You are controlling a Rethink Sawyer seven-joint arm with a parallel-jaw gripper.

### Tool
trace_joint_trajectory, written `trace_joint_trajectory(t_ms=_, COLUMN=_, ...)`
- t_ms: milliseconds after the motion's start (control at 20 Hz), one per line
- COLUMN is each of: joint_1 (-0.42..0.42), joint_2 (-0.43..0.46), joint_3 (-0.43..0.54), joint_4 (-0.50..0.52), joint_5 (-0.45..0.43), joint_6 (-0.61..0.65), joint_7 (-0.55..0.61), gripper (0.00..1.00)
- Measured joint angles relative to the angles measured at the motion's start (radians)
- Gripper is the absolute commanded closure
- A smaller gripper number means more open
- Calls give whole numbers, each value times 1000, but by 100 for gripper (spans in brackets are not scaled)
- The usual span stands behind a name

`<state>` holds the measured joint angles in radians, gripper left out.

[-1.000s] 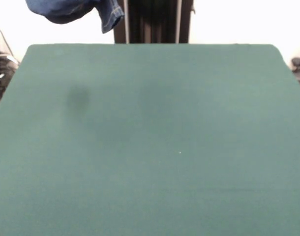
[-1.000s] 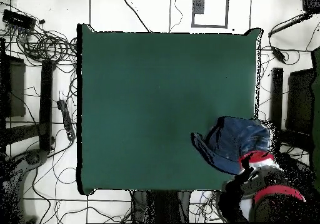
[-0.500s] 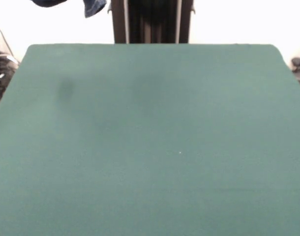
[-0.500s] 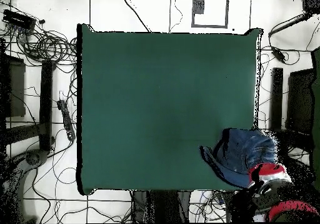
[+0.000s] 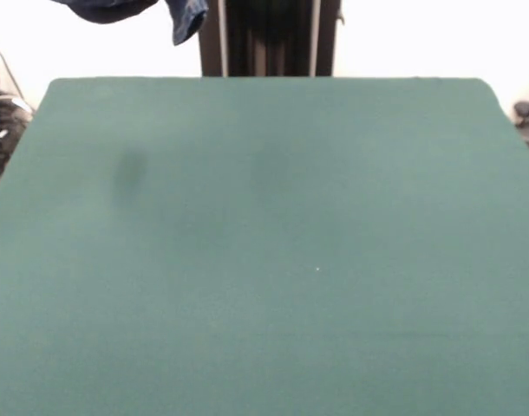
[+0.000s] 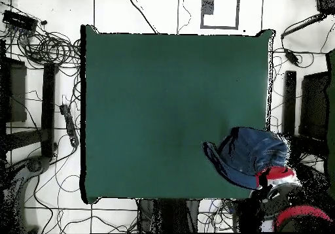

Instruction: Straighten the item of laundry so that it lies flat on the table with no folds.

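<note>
In the front view, the jeans [image 5: 126,9] hang bunched at the top left edge, lifted clear of the table [image 5: 273,260]; one hemmed end [image 5: 186,19] dangles lowest, and a faint shadow lies on the green cloth below. To the right, the pedestal [image 5: 269,35] stands behind the far edge, and the rest of the table surface is bare. In the overhead view, the table [image 6: 163,100] fills the centre, and the jeans [image 6: 247,154] appear as a rounded bundle above its corner beside the robot's base. Further right, the red and black arm [image 6: 281,192] meets the bundle; the gripper is clamped on the denim. Handling assessment: denim is soft yet fairly heavy and holds creases; it is not fragile and is unlikely to slip on cloth. Recommended hold points are a hem or the waistband edge, so the weight of the garment draws the folds out when dragged across the table.
</note>
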<state>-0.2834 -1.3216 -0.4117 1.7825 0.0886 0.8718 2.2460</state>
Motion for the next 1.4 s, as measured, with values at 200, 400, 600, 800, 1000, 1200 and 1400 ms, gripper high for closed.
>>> trace_joint_trajectory(t_ms=200, joint_1=0, joint_2=12, joint_3=11, joint_4=0, joint_5=2, joint_6=-18, joint_7=0, gripper=100)
trace_joint_trajectory(t_ms=400, joint_1=0, joint_2=24, joint_3=31, joint_4=12, joint_5=16, joint_6=-55, joint_7=0, gripper=100)
trace_joint_trajectory(t_ms=600, joint_1=0, joint_2=45, joint_3=50, joint_4=35, joint_5=29, joint_6=-115, joint_7=0, gripper=100)
trace_joint_trajectory(t_ms=800, joint_1=1, joint_2=71, joint_3=69, joint_4=68, joint_5=42, joint_6=-185, joint_7=0, gripper=100)
trace_joint_trajectory(t_ms=1000, joint_1=1, joint_2=96, joint_3=91, joint_4=97, joint_5=55, joint_6=-244, joint_7=0, gripper=100)
trace_joint_trajectory(t_ms=1200, joint_1=-10, joint_2=114, joint_3=136, joint_4=135, joint_5=88, joint_6=-318, joint_7=0, gripper=100)
trace_joint_trajectory(t_ms=1400, joint_1=-114, joint_2=98, joint_3=291, joint_4=225, joint_5=170, joint_6=-471, joint_7=0, gripper=100)
